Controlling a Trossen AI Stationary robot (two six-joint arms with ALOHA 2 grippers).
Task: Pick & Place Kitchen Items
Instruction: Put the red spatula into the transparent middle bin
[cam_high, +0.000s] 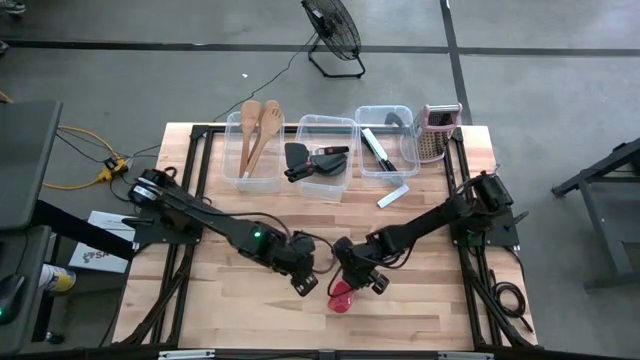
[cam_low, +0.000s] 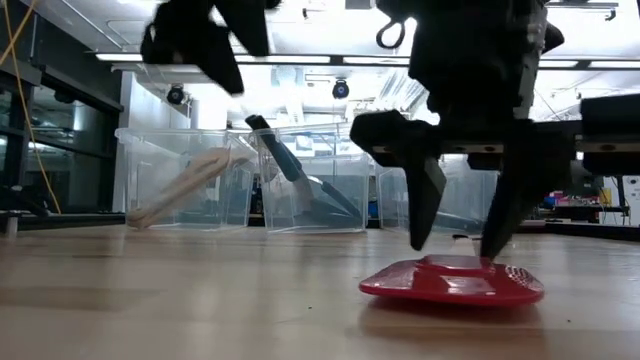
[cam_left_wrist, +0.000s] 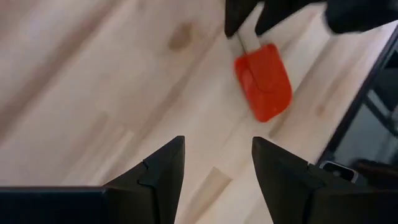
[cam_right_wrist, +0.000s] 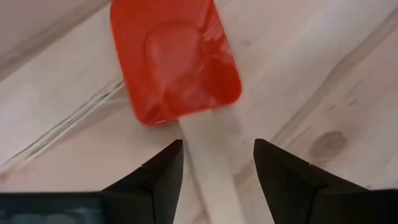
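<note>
The red-headed spatula (cam_high: 341, 298) lies flat on the table near the front middle, and its white handle (cam_right_wrist: 211, 168) runs back under my right gripper. My right gripper (cam_right_wrist: 217, 165) is open and points down, low over the table. Its two fingers (cam_low: 422, 210) stand on either side of the handle just behind the red head (cam_low: 452, 280), with a gap on both sides. My left gripper (cam_left_wrist: 217, 162) is open and empty. It hangs above the bare table just left of the spatula (cam_left_wrist: 264, 81). Wooden spoons (cam_high: 258, 135), black turners (cam_high: 318, 160) and knives (cam_high: 378, 150) lie in clear bins at the back.
Three clear bins (cam_high: 320, 125) stand in a row at the table's far edge, with a metal box grater (cam_high: 437, 130) to their right. A small pale item (cam_high: 392, 195) lies on the table in front of the right bin. The two grippers are close together (cam_high: 325, 280).
</note>
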